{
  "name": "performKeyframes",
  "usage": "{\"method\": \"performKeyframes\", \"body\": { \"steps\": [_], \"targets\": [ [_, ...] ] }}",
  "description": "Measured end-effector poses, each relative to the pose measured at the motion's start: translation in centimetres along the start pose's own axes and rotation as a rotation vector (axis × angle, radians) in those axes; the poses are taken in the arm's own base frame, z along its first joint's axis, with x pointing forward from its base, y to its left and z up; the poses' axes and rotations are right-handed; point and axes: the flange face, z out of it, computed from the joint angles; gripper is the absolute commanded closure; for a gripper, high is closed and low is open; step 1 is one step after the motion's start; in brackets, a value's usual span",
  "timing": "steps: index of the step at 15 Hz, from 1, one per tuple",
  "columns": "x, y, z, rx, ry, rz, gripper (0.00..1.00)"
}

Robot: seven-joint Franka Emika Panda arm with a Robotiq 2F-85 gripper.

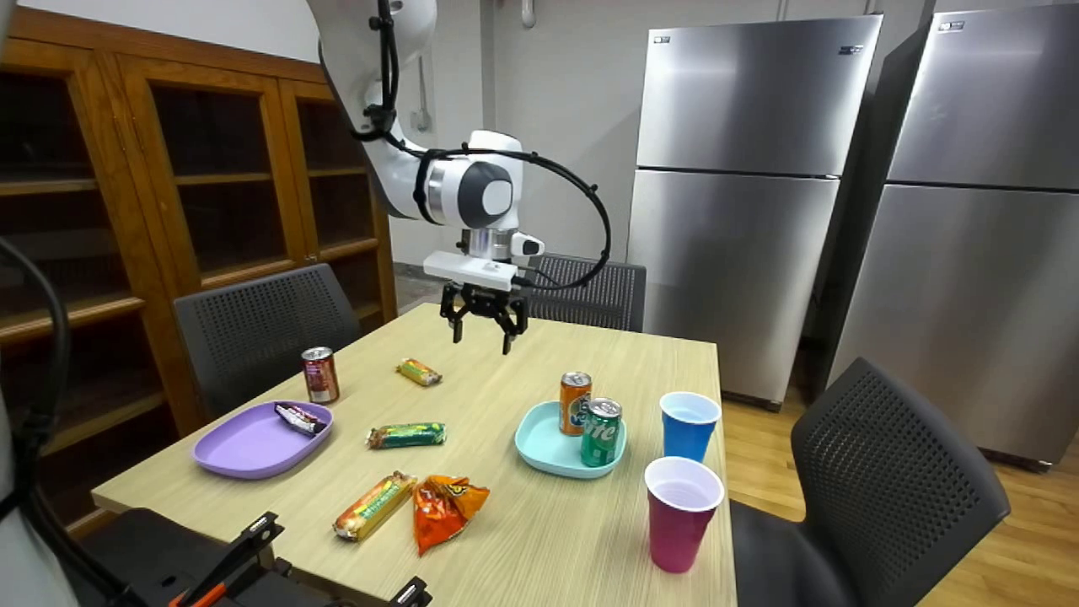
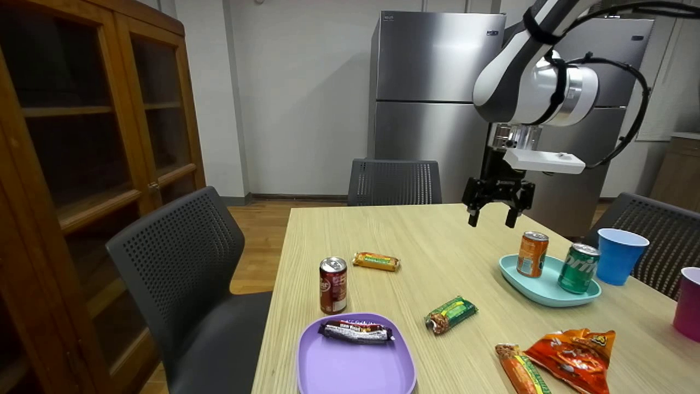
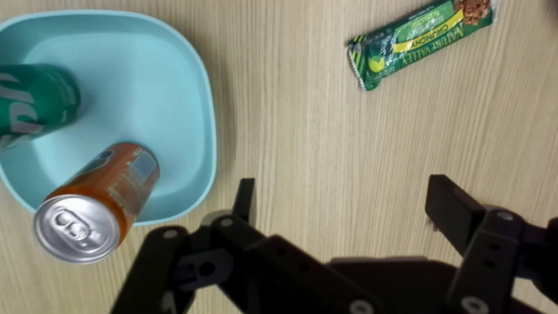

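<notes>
A: Gripper (image 3: 342,196), condition?
B: Spread wide, jaws well apart, tabletop (image 3: 305,131) in view between; above the surface in both exterior views.
A: Item close by?
B: Orange can (image 3: 113,179), seated in the turquoise tray (image 3: 212,131), apart from the green can (image 3: 37,102).
A: Bearing and long axis?
B: Upright in both exterior views; long axis vertical, pull-tab end up.
A: Green bar (image 3: 423,43)?
B: Flat on the tabletop; long axis slanting from lower left to upper right in the wrist view, granola-picture end away from the tray.
A: Edges and room?
B: Strip of tray floor between can base and rim, toward the gripper. Broad stretch of tabletop between tray and green bar. Blue cup (image 1: 689,438) near the tray and the tabletop's edge. Yellow bar (image 1: 419,372), near the red can (image 1: 320,375), flat, well apart from the tray.
</notes>
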Motion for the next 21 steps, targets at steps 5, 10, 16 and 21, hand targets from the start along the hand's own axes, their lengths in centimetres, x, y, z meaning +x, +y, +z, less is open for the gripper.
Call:
{"method": "performKeyframes", "body": {
  "steps": [5, 10, 16, 21],
  "targets": [
    [-1.3, -4.1, 2.2, 0.006, -0.044, 0.017, 0.0],
    [-2.3, -8.0, 4.0, 0.019, -0.082, 0.146, 0.0],
    [-2.7, -8.9, 6.5, 0.029, -0.114, 0.393, 0.0],
    [-3.1, -8.3, 8.4, 0.014, -0.127, 0.561, 0.0]
  ]
}}
